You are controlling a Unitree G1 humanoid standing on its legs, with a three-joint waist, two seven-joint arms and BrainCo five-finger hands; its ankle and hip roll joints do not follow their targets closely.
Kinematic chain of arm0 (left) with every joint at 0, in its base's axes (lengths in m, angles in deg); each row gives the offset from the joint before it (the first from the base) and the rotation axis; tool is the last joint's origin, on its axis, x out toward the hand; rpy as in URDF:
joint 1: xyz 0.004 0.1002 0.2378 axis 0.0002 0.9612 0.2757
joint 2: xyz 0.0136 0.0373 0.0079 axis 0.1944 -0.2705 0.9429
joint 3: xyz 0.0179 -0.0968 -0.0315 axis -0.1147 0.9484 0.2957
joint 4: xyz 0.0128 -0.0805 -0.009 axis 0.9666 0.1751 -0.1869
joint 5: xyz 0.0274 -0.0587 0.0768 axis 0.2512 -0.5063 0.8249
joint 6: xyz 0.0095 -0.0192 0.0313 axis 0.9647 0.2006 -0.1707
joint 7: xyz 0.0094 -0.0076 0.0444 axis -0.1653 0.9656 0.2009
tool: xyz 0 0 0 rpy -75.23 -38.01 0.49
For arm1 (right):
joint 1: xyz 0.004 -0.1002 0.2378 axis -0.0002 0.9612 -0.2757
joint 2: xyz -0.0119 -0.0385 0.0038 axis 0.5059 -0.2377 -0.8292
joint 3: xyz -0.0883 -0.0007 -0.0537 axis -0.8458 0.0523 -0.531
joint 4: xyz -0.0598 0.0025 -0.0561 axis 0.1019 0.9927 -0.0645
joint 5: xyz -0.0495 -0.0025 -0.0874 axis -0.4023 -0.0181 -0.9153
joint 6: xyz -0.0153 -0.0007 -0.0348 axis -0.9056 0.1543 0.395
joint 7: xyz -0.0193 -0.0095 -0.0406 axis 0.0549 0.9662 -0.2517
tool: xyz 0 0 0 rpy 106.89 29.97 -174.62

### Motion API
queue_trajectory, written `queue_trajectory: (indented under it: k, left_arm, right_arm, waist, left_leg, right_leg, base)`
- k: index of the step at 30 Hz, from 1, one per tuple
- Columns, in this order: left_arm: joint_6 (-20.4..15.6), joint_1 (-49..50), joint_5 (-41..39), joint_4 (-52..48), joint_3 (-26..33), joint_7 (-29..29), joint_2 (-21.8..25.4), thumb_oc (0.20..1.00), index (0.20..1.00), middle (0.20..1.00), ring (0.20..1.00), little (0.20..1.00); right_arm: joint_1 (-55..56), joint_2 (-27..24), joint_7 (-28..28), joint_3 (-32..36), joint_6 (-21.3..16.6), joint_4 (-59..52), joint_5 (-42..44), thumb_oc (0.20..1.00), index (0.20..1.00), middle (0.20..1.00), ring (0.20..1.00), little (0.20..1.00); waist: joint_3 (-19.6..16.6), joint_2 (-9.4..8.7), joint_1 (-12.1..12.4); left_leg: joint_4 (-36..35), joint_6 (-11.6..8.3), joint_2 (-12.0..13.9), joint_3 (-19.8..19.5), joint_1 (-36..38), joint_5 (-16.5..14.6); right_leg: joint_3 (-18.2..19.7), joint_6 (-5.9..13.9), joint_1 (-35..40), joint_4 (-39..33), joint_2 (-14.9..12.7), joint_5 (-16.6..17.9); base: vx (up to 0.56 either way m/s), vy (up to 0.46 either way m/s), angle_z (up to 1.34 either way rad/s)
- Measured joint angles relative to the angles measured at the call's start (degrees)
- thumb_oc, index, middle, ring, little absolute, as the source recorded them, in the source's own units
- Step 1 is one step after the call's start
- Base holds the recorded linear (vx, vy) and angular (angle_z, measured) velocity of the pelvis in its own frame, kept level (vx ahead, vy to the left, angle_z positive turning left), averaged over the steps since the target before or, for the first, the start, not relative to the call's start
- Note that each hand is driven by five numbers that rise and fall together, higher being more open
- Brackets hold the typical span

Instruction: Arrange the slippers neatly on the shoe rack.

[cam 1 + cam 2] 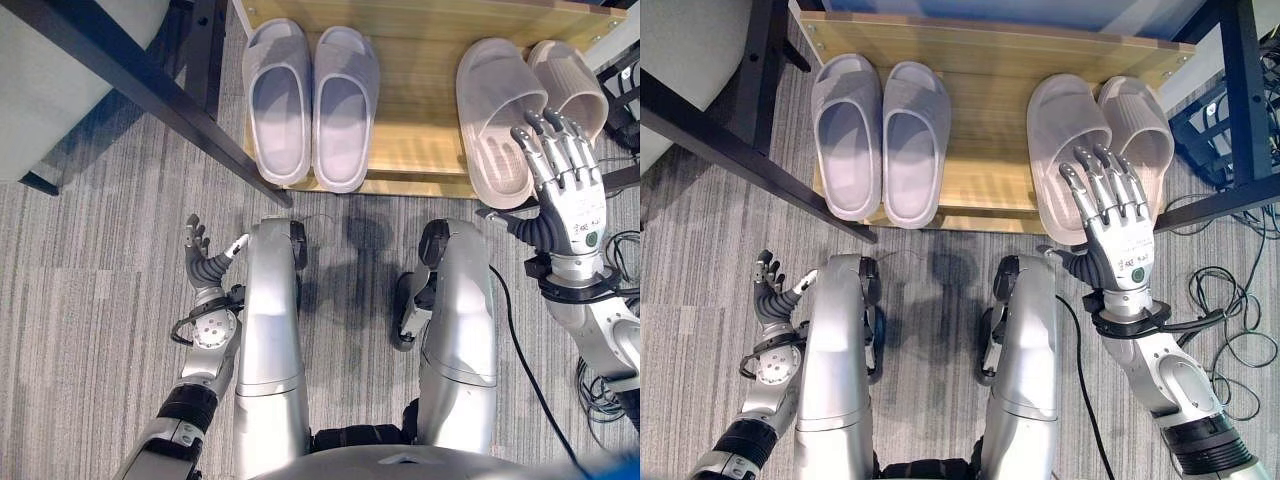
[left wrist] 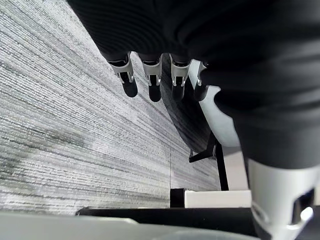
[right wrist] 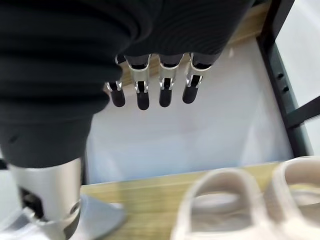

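Note:
A wooden shoe rack [image 1: 420,60] stands on the carpet ahead of me. On its left side lies a pair of grey slippers [image 1: 311,100], side by side, toes away from me. A beige pair [image 1: 495,115] rests on the right side, with the left one's heel overhanging the front edge. My right hand [image 1: 568,190] hovers open just in front of the beige pair, fingers straight and pointing at the rack, holding nothing. Low on the left, over the carpet, my left hand [image 1: 205,270] stays open and idle, well short of the rack.
A black table leg and frame [image 1: 150,85] cross diagonally at the left, ending by the rack's front left corner. Another dark frame [image 1: 1240,110] and loose cables [image 1: 1230,300] lie at the right. Grey carpet [image 1: 90,300] covers the floor.

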Motion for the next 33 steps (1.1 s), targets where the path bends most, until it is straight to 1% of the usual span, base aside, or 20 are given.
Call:
queue_trajectory:
  k: [5,6,9,10,12,13,15,17,19,20,21,22,23,24,26,27,29,30,32,33]
  left_arm:
    - [-0.27,-0.3,0.0,1.54,0.88,0.94,-0.82,1.0,1.0,1.0,1.0,1.0]
    - [-0.26,-0.94,0.64,2.38,0.79,2.07,-1.09,1.0,1.0,1.0,1.0,1.0]
    - [-0.49,-2.67,2.12,4.97,0.6,3.18,-1.37,1.0,1.0,1.0,1.0,1.0]
    - [-0.49,-2.83,2.19,4.99,0.68,3.4,-1.3,1.0,1.0,1.0,1.0,1.0]
    - [-0.45,-2.57,2.26,4.91,0.97,4.49,-0.93,1.0,1.0,1.0,1.0,1.0]
    - [-0.37,-2.94,2.7,4.65,0.96,4.56,-0.44,1.0,1.0,1.0,1.0,1.0]
    - [-0.26,-2.35,3.58,3.28,1.04,4.28,-0.4,1.0,1.0,1.0,1.0,1.0]
    - [-0.26,0.03,2.99,2.39,0.99,2.62,-0.35,1.0,1.0,1.0,1.0,1.0]
    - [-0.14,1.41,1.12,2.63,1.02,1.08,-0.58,1.0,1.0,1.0,1.0,1.0]
    - [0.32,1.22,0.75,4.22,1.67,-0.67,-0.77,1.0,1.0,1.0,1.0,1.0]
    - [0.69,0.97,-0.2,6.43,1.29,-2.07,-1.33,1.0,1.0,1.0,1.0,1.0]
    - [1.34,1.58,-0.03,10.95,0.03,-3.22,-1.91,1.0,1.0,1.0,1.0,1.0]
    - [1.64,2.83,-0.02,14.15,-1.57,-4.12,-2.08,1.0,1.0,1.0,1.0,1.0]
    - [1.9,5.29,-0.03,18.5,-1.83,-4.88,-2.66,1.0,1.0,1.0,1.0,1.0]
    - [2.62,6.11,0.1,24.37,-1.79,-6.36,-3.22,1.0,1.0,1.0,1.0,1.0]
    - [3.27,6.19,1.18,30.62,-1.58,-7.43,-4.36,1.0,1.0,1.0,1.0,1.0]
    - [4.78,9.51,2.59,37.09,-1.79,-8.76,-6.52,1.0,1.0,1.0,1.0,1.0]
    - [5.01,11.16,3.9,38.92,-1.73,-9.35,-6.92,1.0,1.0,1.0,1.0,1.0]
    - [6.67,12.76,4.72,43.06,-1.36,-10.59,-8.46,1.0,1.0,1.0,1.0,1.0]
    - [7.36,13.09,6.23,43.79,-0.85,-11.66,-8.85,1.0,1.0,1.0,1.0,1.0]
  right_arm:
    - [6.96,-0.93,-3.02,1.17,4.28,0.39,-5.05,1.0,1.0,1.0,1.0,1.0]
    - [8.48,1.88,-3.61,0.79,4.87,1.69,-5.09,1.0,1.0,1.0,1.0,1.0]
    - [13.92,6.04,-5.5,-0.7,5.26,5.53,-5.07,1.0,1.0,1.0,1.0,1.0]
    - [14.8,6.36,-5.72,-2.24,5.46,8.06,-5.05,1.0,1.0,1.0,1.0,1.0]
    - [15.51,8.05,-6.89,-0.41,6.25,12.44,-3.93,1.0,1.0,1.0,1.0,1.0]
    - [15.28,9.77,-9.3,3.66,6.31,14.11,-1.81,1.0,1.0,1.0,1.0,1.0]
    - [14.51,15.22,-12.3,7.99,5.49,24.51,5.89,1.0,1.0,1.0,1.0,1.0]
    - [11.87,20.03,-12.57,6.96,5.24,40.91,17.14,1.0,1.0,1.0,1.0,1.0]
    - [8.2,24.19,-12.5,6.73,4.3,48.34,25.14,1.0,1.0,1.0,1.0,1.0]
    - [2.25,26.92,-11.9,7.72,1.45,56.29,33.18,1.0,1.0,1.0,1.0,1.0]
    - [-2.91,28.72,-10.29,8.43,-1.04,61.41,41.45,1.0,1.0,1.0,1.0,1.0]
    - [-4.54,26.59,-7.7,6.98,-3.39,68.88,44.63,1.0,1.0,1.0,1.0,1.0]
    - [-4.98,26.3,-5.58,6.73,-3.32,74.96,47.63,1.0,1.0,1.0,1.0,1.0]
    - [-4.39,26.71,-3.51,7.76,-3.99,76.87,51.18,1.0,1.0,1.0,1.0,1.0]
    - [-4.6,26.47,-0.78,7.82,-4.92,77.5,54.5,1.0,1.0,1.0,1.0,1.0]
    - [-5.1,26.74,2.15,7.76,-5.16,80.56,56.54,1.0,1.0,1.0,1.0,1.0]
    - [-3.62,27.61,5.95,7.68,-4.99,86.66,59.05,1.0,1.0,1.0,1.0,1.0]
    - [-2.14,27.8,6.67,7.68,-4.93,87.18,59.33,1.0,1.0,1.0,1.0,1.0]
    - [0.84,28.03,9.58,7.79,-4.13,87.63,59.55,1.0,1.0,1.0,1.0,1.0]
    - [1.92,28.21,10.75,7.76,-3.71,87.75,59.63,1.0,1.0,1.0,1.0,1.0]
  waist:
    - [0.02,-0.15,-0.23]
    - [0.0,-0.19,-0.13]
    - [-0.03,-0.2,-0.13]
    - [-0.05,-0.24,-0.43]
    - [-0.04,-0.24,-1.33]
    - [-0.04,-0.22,-1.34]
    - [-0.03,-0.2,-0.57]
    - [-0.04,-0.12,-0.41]
    - [-0.15,0.21,-0.29]
    - [-0.38,0.95,0.05]
    - [-1.41,2.43,2.0]
    - [-5.68,4.86,2.9]
    - [-11.24,5.01,2.99]
    - [-15.0,5.03,3.61]
    - [-16.72,4.73,3.99]
    - [-18.64,4.54,4.0]
    - [-22.67,2.95,4.29]
    - [-24.53,2.65,4.58]
    - [-25.47,2.44,4.89]
    - [-25.72,2.27,4.98]
  left_leg:
    - [1.43,0.24,0.7,-0.1,-0.2,-1.08]
    - [1.28,0.31,0.68,-0.1,-0.23,-1.13]
    - [0.33,0.22,0.49,0.0,-0.08,-1.02]
    - [0.14,0.09,0.31,-0.07,0.16,-1.0]
    - [0.27,0.07,0.32,-0.03,0.06,-1.02]
    - [0.29,0.08,0.34,-0.01,0.25,-1.02]
    - [0.28,0.11,0.16,-0.11,0.35,-1.03]
    - [0.18,0.13,-0.04,-0.04,0.53,-1.04]
    - [-1.21,0.17,-0.17,0.0,1.62,-1.04]
    - [-4.69,0.24,0.54,-0.13,2.82,-0.16]
    - [-14.38,1.3,0.58,0.87,5.39,3.74]
    - [-22.11,1.22,-0.64,0.94,6.42,6.86]
    - [-26.49,1.18,-1.55,1.1,6.22,8.63]
    - [-31.07,0.68,-1.42,0.93,10.07,9.51]
    - [-35.89,1.09,-1.35,0.93,15.78,9.64]
    - [-40.92,1.82,-1.3,0.88,20.9,10.26]
    - [-52.62,1.72,-1.19,1.55,31.9,13.4]
    - [-55.95,1.82,-1.07,1.59,34.55,14.27]
    - [-62.46,2.15,-0.32,1.52,42.21,15.77]
    - [-64.59,2.9,-0.34,1.54,44.67,15.69]
  right_leg:
    - [0.3,0.38,-0.31,0.96,0.75,-0.19]
    - [0.31,0.4,-0.28,0.94,0.65,-0.26]
    - [0.11,0.41,-0.09,0.22,0.38,-0.35]
    - [-0.01,0.58,0.05,-0.08,0.32,-0.27]
    - [0.1,0.52,-0.06,0.03,0.31,-0.24]
    - [0.13,0.5,0.06,0.02,0.3,-0.23]
    - [0.0,0.49,0.45,0.02,-0.06,-0.26]
    - [0.05,0.54,0.8,-0.33,-0.18,-0.25]
    - [-0.11,0.69,2.04,-1.81,-0.17,-0.17]
    - [-1.36,1.43,3.7,-5.47,-0.71,0.55]
    - [-3.04,1.0,6.36,-14.64,-1.14,3.87]
    - [-5.1,0.89,8.85,-21.72,-3.56,5.21]
    - [-6.14,0.59,9.22,-25.41,-4.88,6.02]
    - [-8.29,0.12,13.83,-30.27,-5.67,6.36]
    - [-10.16,-0.08,20.24,-35.43,-6.15,6.49]
    - [-11.65,0.35,25.88,-40.9,-6.17,7.52]
    - [-12.92,1.56,36.46,-52.33,-5.59,10.72]
    - [-13.59,1.7,39.21,-56.0,-5.11,11.85]
    - [-15.14,2.15,47.34,-63.53,-4.03,14.2]
    - [-15.71,2.14,50.04,-65.97,-3.76,14.43]
  base:
    - [0.02,-0.012,-0.06]
    - [-0.02,-0.023,0.04]
    - [-0.01,-0.002,0.03]
    - [0.0,0.0,0.0]
    - [0.0,0.04,-0.03]
    - [0.0,0.061,0.03]
    - [-0.01,0.052,0.04]
    - [-0.02,0.053,0.0]
    - [-0.05,0.042,-0.01]
    - [-0.06,0.079,0.08]
    - [-0.05,0.099,0.41]
    - [-0.05,0.104,0.69]
    - [-0.05,0.062,0.75]
    - [-0.08,0.064,0.46]
    - [-0.04,0.069,0.16]
    - [0.02,0.007,0.09]
    - [0.06,-0.018,0.04]
    - [0.11,-0.023,-0.05]
    - [0.19,-0.053,-0.07]
    - [0.11,-0.025,-0.04]
